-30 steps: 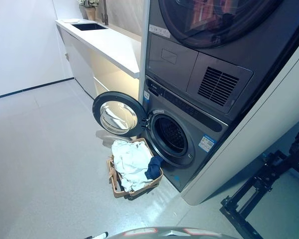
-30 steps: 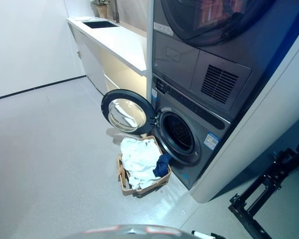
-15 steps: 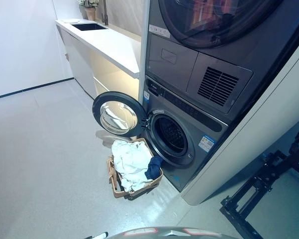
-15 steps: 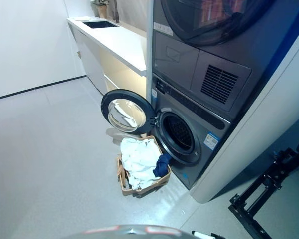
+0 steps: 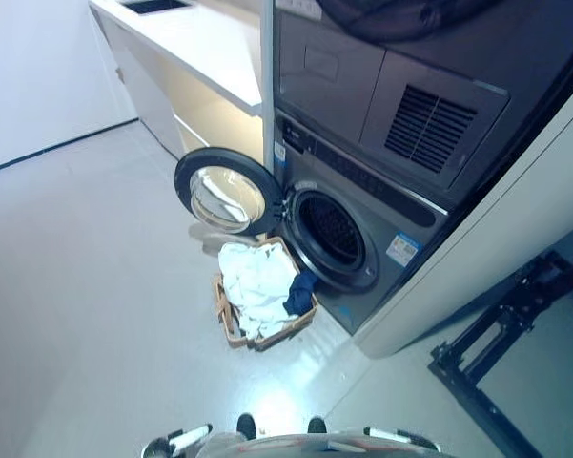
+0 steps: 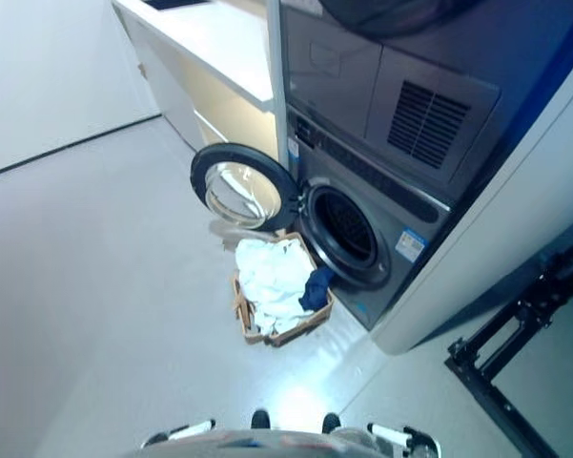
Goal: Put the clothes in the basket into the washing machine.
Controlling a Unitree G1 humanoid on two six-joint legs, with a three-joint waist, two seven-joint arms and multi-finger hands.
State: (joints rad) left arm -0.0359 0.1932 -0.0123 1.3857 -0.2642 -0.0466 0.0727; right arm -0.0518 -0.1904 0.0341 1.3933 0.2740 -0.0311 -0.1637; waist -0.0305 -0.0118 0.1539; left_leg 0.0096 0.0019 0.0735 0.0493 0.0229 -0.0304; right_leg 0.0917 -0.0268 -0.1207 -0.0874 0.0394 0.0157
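A brown woven basket (image 5: 231,329) stands on the floor right in front of the washing machine (image 5: 386,205). White clothes (image 5: 255,282) are heaped in it, and a dark blue garment (image 5: 300,293) hangs over its right rim. The machine's round door (image 5: 224,194) is swung open to the left, and the dark drum opening (image 5: 335,232) is bare. Only a sliver of my left hand (image 5: 177,441) and of my right hand (image 5: 400,439) shows at the bottom edge, far from the basket.
A dryer (image 5: 391,86) is stacked on the washing machine. A white counter (image 5: 195,43) with cupboards runs along the wall at the back left. At the right, a black metal stand (image 5: 501,334) rests on the floor. Light grey floor lies between me and the basket.
The whole picture has shifted: the camera has tipped downward, so the floor near me and both hands show at the bottom edge. Basket, clothes and door stand as before.
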